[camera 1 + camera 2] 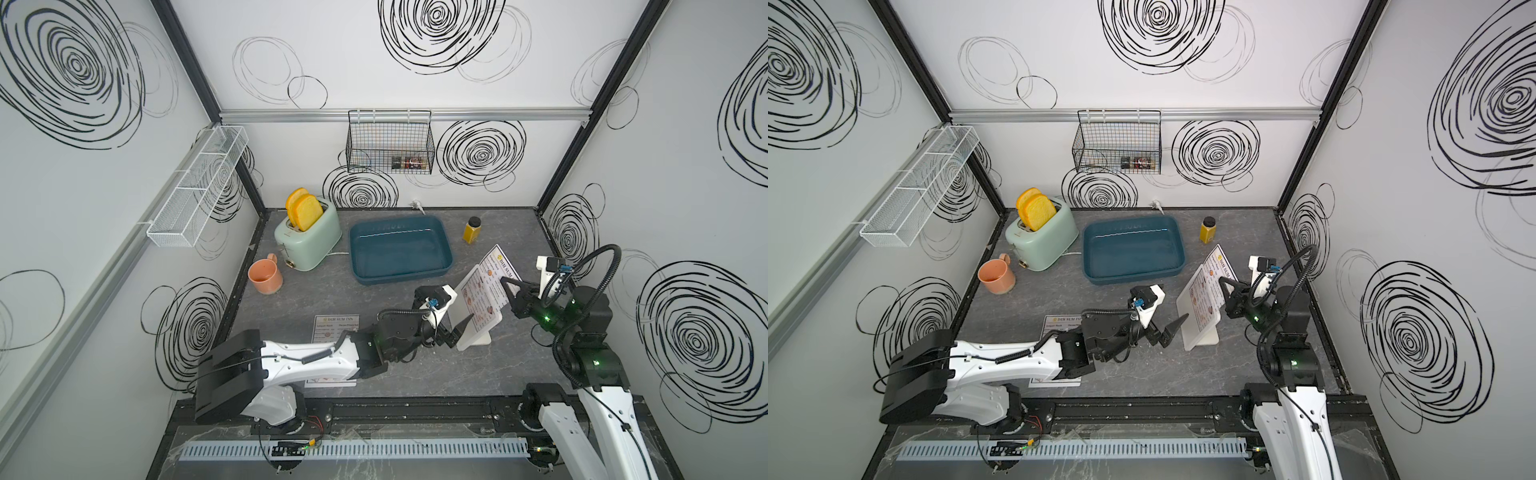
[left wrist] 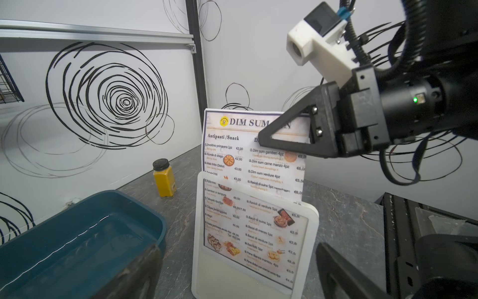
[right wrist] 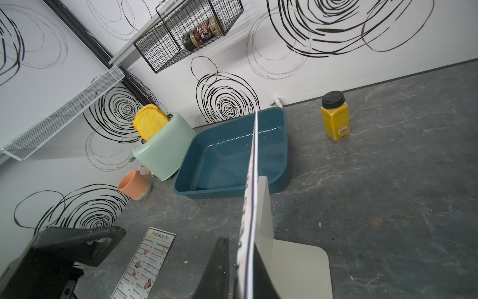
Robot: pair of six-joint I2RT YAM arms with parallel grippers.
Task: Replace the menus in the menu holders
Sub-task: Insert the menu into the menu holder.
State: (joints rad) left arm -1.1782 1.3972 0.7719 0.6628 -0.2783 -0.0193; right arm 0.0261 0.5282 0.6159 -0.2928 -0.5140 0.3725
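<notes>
Over the grey marbled tabletop, the right pincer clamped the white printed menu sheet (half inside the white plastic stand beneath it); the left pincer gaped nearby.

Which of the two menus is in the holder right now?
The upright menu, standing half out of the white holder and pinched by the right gripper. The flat menu lies on the table under the left arm.
</notes>
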